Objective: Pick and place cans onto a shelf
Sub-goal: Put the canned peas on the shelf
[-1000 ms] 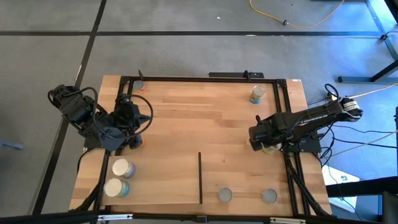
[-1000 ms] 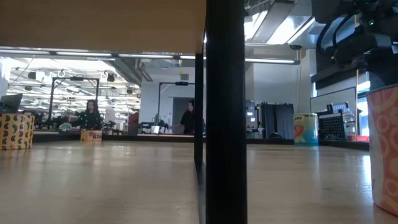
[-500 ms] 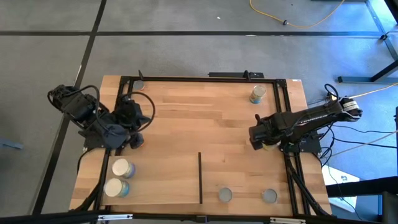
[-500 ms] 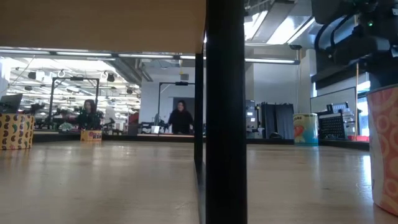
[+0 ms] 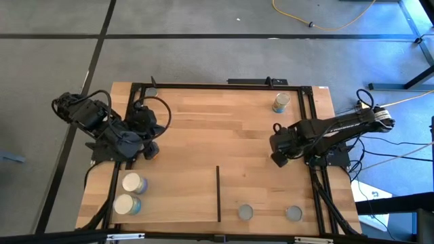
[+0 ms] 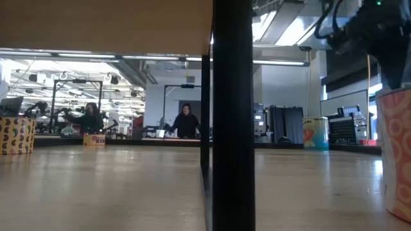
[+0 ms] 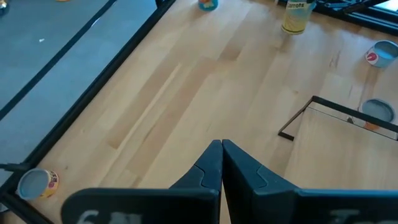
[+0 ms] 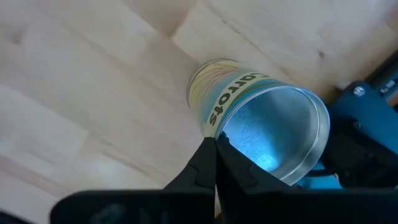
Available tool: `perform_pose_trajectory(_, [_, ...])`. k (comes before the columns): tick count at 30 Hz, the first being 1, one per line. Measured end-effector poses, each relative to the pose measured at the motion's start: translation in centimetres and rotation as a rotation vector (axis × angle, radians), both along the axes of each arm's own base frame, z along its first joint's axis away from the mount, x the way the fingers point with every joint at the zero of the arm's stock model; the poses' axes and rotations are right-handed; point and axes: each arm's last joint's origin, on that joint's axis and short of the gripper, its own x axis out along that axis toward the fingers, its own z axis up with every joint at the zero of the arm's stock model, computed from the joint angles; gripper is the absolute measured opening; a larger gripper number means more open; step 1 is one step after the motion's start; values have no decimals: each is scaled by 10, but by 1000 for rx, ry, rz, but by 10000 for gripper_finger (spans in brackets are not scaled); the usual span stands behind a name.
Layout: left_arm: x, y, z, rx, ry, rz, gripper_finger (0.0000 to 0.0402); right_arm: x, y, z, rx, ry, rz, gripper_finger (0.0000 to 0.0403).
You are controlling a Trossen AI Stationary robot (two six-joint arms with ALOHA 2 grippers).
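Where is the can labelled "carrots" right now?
In the right wrist view the carrots can is held by its rim in the shut right gripper; from above it is hidden under that arm near the table's right edge.

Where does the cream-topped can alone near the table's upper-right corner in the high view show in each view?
High: cream-topped yellow-and-blue can, upper right.
Low: right of centre, distant.
Left wrist: top edge, cropped.
Right wrist: not in it.
Landmark: thin black strip, in the first three.
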Motion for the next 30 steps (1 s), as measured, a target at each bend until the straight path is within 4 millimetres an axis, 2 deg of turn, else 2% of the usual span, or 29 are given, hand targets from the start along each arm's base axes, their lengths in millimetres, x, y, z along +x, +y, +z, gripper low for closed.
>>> perform_pose_trajectory(4, [0,0,0,0,0,0,0,14,1,11,6,-28,63,0])
perform_pose_trajectory(9, [0,0,0,-1,6,-8,0,45,2,31,6,-45,153,0])
perform_pose_trajectory(19, [0,-2,-1,-23,45,-67,0,127,-6,61,-62,-77,419,0])
perform_pose_trajectory(24, [0,-2,-1,-24,54,-83,0,171,-18,64,-151,-104,580,0])
perform_pose_trajectory(30, [-1,-3,-2,-30,71,-111,0,214,-32,55,-220,-107,811,0])
